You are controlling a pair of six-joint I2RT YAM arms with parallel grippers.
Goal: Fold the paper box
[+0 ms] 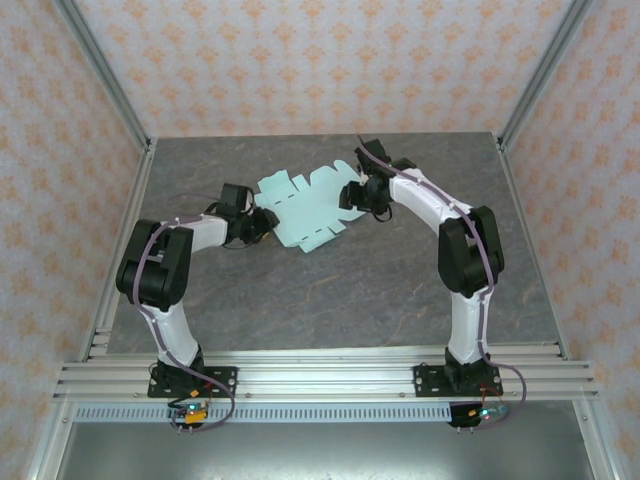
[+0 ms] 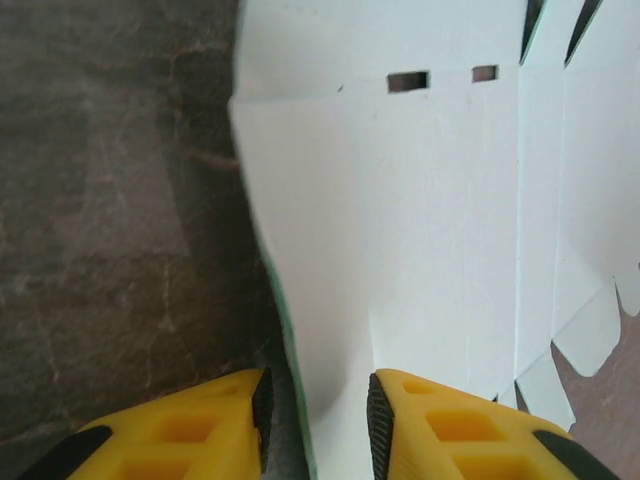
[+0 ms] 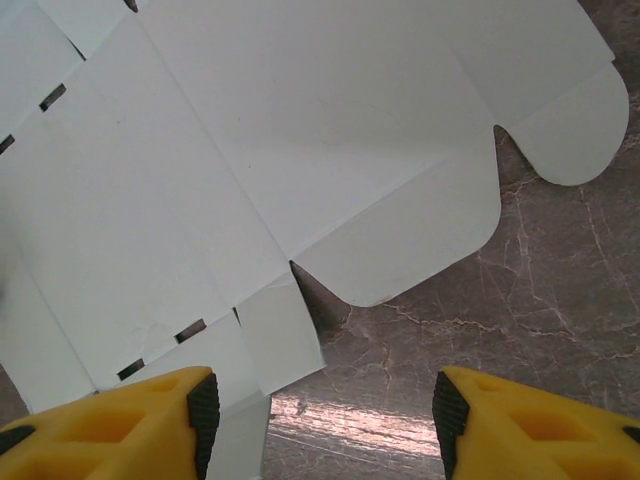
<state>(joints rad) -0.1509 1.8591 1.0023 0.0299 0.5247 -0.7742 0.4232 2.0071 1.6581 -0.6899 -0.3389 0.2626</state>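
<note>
**Fig. Early stage of folding.** The pale mint-green, thin-card paper box [image 1: 300,205] is lying as an open die-cut sheet on the dark grey marbled surface [image 1: 350,290]. It is sitting toward the far middle, between the two arms.

In the top view no panel is standing up and no walls are forming. The rounded tabs [image 3: 575,130] are lying spread out, and the small rectangular slots [image 2: 407,81] are showing empty, with no tab tucked in.

The left tool [image 1: 258,218] is working at the sheet's left edge. In the left wrist view its yellow fingers [image 2: 318,420] are standing apart and straddling that edge [image 2: 430,220]. The edge appears slightly raised, casting a shadow on the surface [image 2: 100,200], but it is not pinched.

The right tool [image 1: 352,195] is hovering at the sheet's right side. In the right wrist view its jaws [image 3: 325,420] are gaping wide, with one finger above a narrow flap of the card [image 3: 300,130] and the other above bare surface [image 3: 560,300].

Judged from this, nearly the whole task is remaining: creasing the panels, raising the sides and tucking in the tabs.
</note>
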